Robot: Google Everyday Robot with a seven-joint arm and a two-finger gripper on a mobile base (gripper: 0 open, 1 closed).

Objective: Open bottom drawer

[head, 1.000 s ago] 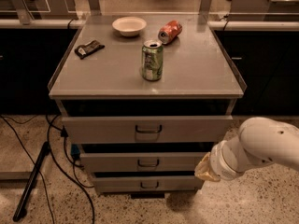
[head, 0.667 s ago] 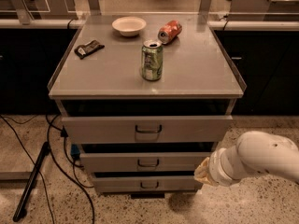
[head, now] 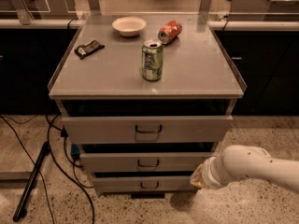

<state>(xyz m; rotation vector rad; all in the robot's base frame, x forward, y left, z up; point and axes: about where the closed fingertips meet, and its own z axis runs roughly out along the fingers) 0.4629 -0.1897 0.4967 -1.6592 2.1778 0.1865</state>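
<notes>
Nearest us, in the lower right of the frame, the white arm [head: 254, 164] reaches in from the right edge. Its gripper [head: 198, 176] sits low, just beside the right end of the bottom drawer [head: 117, 184]. We cannot tell whether the gripper is open or closed, but it has hold of nothing. The bottom drawer is the lowest of the three grey fronts, at lower centre just above the speckled floor [head: 224, 209]. It looks shut or nearly so. We judge it a stiff sheet-metal box on slides: rigid, not fragile, with a flat face too smooth to grip. The only sound place to take it is the small dark wire handle [head: 149, 185] at its centre, which lies well left of the gripper. A straight pull toward us should serve. A drag from one end might skew the drawer on its runners. How much it weighs depends on its contents, which we cannot see. Above it come the middle drawer [head: 112, 163] and the top drawer [head: 103, 129]. Farther back, on the cabinet top [head: 201, 73], stand a green can [head: 152, 60], a tipped red can [head: 169, 31], a bowl [head: 129, 25] and a dark packet [head: 88, 49], so we would pull without jolting.
</notes>
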